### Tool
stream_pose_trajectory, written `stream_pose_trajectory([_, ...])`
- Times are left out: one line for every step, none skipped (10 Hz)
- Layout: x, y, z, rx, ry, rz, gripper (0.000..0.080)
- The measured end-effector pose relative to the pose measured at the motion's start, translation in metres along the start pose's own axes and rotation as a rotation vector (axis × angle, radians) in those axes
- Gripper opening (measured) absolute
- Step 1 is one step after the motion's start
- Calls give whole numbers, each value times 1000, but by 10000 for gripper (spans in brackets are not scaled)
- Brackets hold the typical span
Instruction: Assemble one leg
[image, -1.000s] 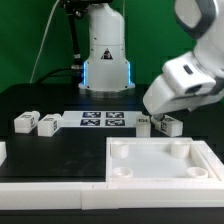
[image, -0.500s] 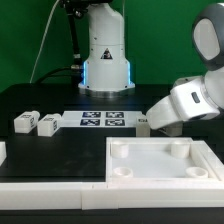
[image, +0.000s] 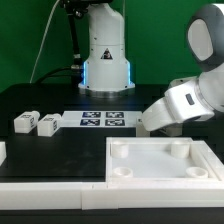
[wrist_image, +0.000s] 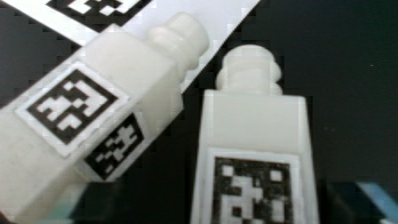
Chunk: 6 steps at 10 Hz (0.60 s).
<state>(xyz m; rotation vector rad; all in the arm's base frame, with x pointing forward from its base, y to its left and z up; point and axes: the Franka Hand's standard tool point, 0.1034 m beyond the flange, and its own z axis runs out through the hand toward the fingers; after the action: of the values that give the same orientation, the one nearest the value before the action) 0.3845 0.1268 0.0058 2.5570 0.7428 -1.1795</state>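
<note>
Two white legs with black-and-white tags fill the wrist view: one leg (wrist_image: 249, 140) lies between my fingers, the other leg (wrist_image: 103, 105) lies tilted beside it. My gripper (wrist_image: 222, 205) is open, with a dark finger (wrist_image: 86, 205) on each side of the nearer leg and gaps showing. In the exterior view my gripper (image: 148, 124) is low over the table at the right and partly hides these two legs. Two more legs (image: 22, 122) (image: 46, 124) lie at the exterior view's left.
The marker board (image: 103, 120) lies in the middle of the table. The large white square panel (image: 150, 175) with round corner sockets lies in front of my gripper. The robot base (image: 105, 60) stands at the back.
My hand has come down and swung over the two right-hand legs, which showed a second ago and are now partly hidden behind it. The left legs have not moved.
</note>
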Motion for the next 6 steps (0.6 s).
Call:
stream_pose_trajectory([0,0,0,0,0,0,432])
stream_pose_trajectory([0,0,0,0,0,0,287])
stream_pose_trajectory([0,0,0,0,0,0,288])
stream_pose_trajectory([0,0,0,0,0,0,288])
stream_pose_trajectory([0,0,0,0,0,0,288])
stream_pose_trajectory([0,0,0,0,0,0,288])
